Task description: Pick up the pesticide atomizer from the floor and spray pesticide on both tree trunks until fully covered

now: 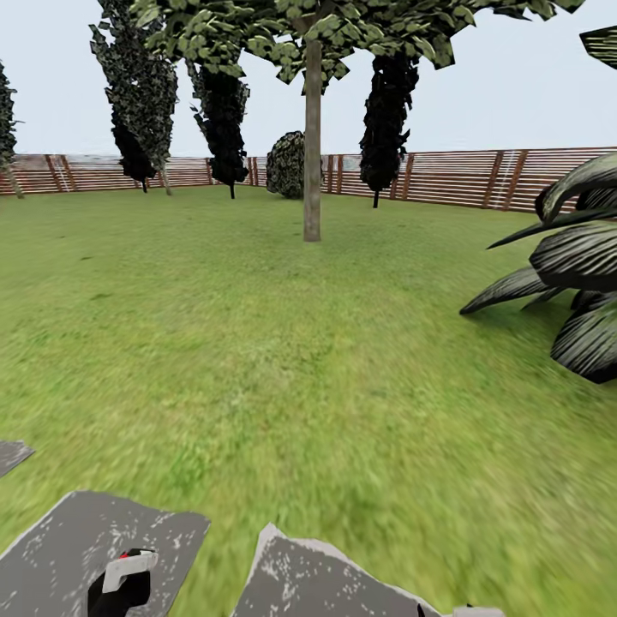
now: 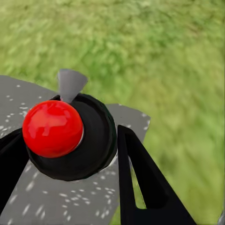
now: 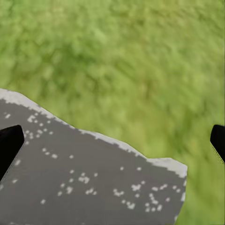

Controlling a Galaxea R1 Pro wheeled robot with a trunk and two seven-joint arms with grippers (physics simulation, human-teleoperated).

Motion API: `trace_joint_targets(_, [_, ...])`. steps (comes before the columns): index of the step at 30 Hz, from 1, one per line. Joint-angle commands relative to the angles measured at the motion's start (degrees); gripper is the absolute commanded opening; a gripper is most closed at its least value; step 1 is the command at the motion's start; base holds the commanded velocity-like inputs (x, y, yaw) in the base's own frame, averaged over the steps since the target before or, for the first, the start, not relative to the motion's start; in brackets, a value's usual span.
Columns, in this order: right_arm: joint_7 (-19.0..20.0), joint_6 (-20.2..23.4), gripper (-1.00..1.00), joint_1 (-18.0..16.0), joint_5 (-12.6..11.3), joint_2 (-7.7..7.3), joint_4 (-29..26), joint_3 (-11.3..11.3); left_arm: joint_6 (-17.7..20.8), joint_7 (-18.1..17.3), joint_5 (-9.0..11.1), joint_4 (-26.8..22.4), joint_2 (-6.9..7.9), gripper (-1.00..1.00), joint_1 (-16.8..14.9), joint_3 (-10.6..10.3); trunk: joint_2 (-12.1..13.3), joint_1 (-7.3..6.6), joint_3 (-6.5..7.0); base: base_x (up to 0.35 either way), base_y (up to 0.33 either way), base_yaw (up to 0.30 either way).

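The pesticide atomizer (image 2: 70,136) has a round black body, a glossy red ball on top and a grey cone nozzle. My left gripper (image 2: 75,164) is shut on it, one black finger (image 2: 140,178) on each side. In the head view the atomizer (image 1: 128,567) and left gripper (image 1: 116,600) sit at the bottom left, over a grey paving stone. One tree stands ahead on the garden lawn, its bare pale trunk (image 1: 312,146) upright and far off, well beyond arm's reach. My right gripper (image 3: 112,140) is open with nothing between its fingers.
Grey speckled paving stones (image 1: 94,540) (image 1: 308,583) lie just in front of me. A dark broad-leaved plant (image 1: 574,274) juts in at the right. Black cypresses (image 1: 390,111), a round bush (image 1: 287,163) and the slatted wooden fence (image 1: 463,176) line the far edge of the lawn (image 1: 257,343).
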Motion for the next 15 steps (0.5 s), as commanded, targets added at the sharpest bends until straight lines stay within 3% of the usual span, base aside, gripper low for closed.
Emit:
trace_joint_targets(1, [0.0,-0.2,1.0,0.0,0.1,0.0,0.0,0.0,-0.1,-0.6,-0.1,0.0,-0.04,-1.0,0.0,0.5,0.0,0.02,-0.05,0.337,0.0,0.0])
trace_joint_targets(15, [0.0,-0.2,1.0,0.0,0.1,0.0,0.0,0.0,-0.1,-0.6,-0.1,0.0,-0.04,-1.0,0.0,0.5,0.0,0.02,-0.05,0.337,0.0,0.0])
